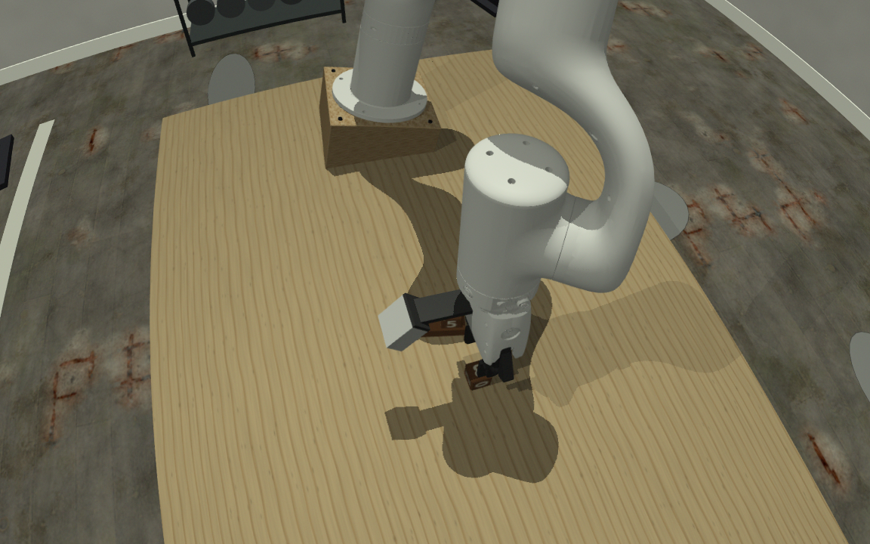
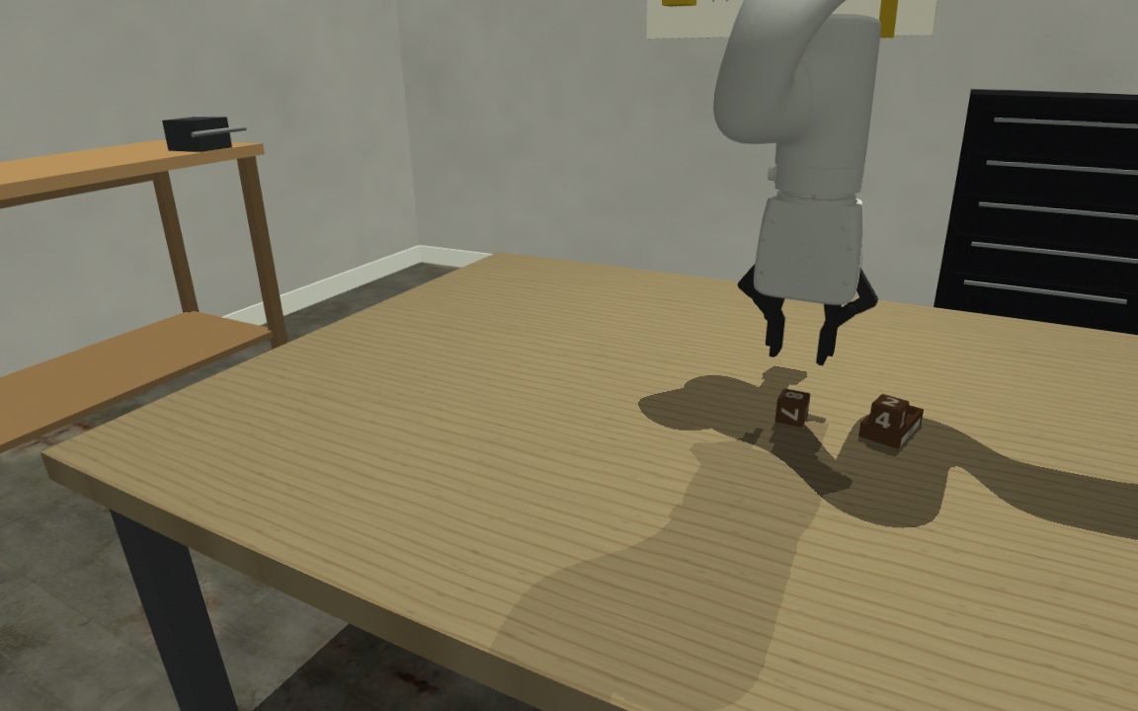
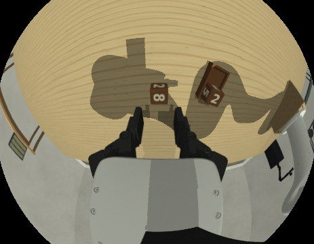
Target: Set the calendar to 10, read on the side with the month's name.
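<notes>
My gripper (image 2: pixel 797 357) (image 3: pixel 158 114) is open, its fingers partly apart with nothing between them. It hangs above the table, over the loose cube's area. The loose brown cube (image 1: pixel 476 375) (image 2: pixel 792 407) (image 3: pixel 159 93) rests on the table outside the tray, with 8 on top; the exterior view shows a 7 on one side and the wrist view a 2 on another. The small brown tray (image 2: pixel 877 435) (image 3: pixel 201 83) stands on the table. The second cube (image 2: pixel 885 415) (image 3: pixel 214 95) sits at one end, 2 up, with 4, 1 and 5 on sides. Its seating and the month's name are unclear.
The tray's other half (image 3: pixel 219 76) holds no cube. The arm's wooden base block (image 1: pixel 377 145) (image 3: pixel 287 108) stands at the table's back in the top view. The wrist camera's housing (image 1: pixel 402 323) juts out beside the gripper and partly hides the tray there.
</notes>
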Controlling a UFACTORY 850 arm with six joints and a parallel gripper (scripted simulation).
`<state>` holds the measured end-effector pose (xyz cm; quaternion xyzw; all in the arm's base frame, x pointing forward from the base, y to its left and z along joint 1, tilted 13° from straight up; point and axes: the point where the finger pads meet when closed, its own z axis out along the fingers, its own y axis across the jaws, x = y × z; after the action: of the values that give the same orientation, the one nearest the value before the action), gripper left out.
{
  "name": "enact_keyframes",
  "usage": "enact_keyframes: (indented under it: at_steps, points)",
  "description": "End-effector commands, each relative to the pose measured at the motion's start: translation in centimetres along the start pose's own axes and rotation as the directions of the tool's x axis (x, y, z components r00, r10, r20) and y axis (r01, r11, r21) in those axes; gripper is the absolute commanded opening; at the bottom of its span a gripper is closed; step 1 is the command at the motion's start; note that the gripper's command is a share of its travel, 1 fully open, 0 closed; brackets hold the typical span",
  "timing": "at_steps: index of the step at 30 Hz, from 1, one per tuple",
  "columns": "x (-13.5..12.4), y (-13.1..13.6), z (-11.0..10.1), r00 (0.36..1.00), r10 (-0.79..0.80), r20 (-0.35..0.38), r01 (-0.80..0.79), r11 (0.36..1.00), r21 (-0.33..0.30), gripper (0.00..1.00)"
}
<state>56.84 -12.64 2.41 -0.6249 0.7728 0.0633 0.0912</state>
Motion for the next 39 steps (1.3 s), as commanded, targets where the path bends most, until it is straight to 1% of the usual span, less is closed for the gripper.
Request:
enact_keyframes:
  at_steps: [1,9,12,17,24,26,30,33,39]
  points:
    - [-0.01,-0.07,-1.04,1.0,0.0,0.0,0.0,1.0,0.001,0.47]
    - [-0.01,-0.06,-1.12,1.0,0.0,-0.002,0.0,1.0,0.0,0.47]
    - [0.0,0.04,-1.08,1.0,0.001,-0.014,-0.001,1.0,-0.004,0.47]
    - [0.02,0.34,-0.99,0.998,0.002,-0.062,-0.003,1.0,-0.018,0.47]
    - [0.0,0.41,-0.97,0.987,0.002,-0.163,-0.005,1.0,-0.021,0.47]
    - [0.0,0.41,-0.97,0.987,0.002,-0.163,-0.005,1.0,-0.021,0.47]
    - [-0.12,0.18,-1.03,0.978,0.001,-0.208,-0.003,1.0,-0.011,0.47]
    - [-0.21,0.02,-1.07,0.973,0.0,-0.229,-0.001,1.0,-0.003,0.47]
    - [-0.52,-0.07,-1.06,0.971,0.0,-0.238,0.0,1.0,0.001,0.47]
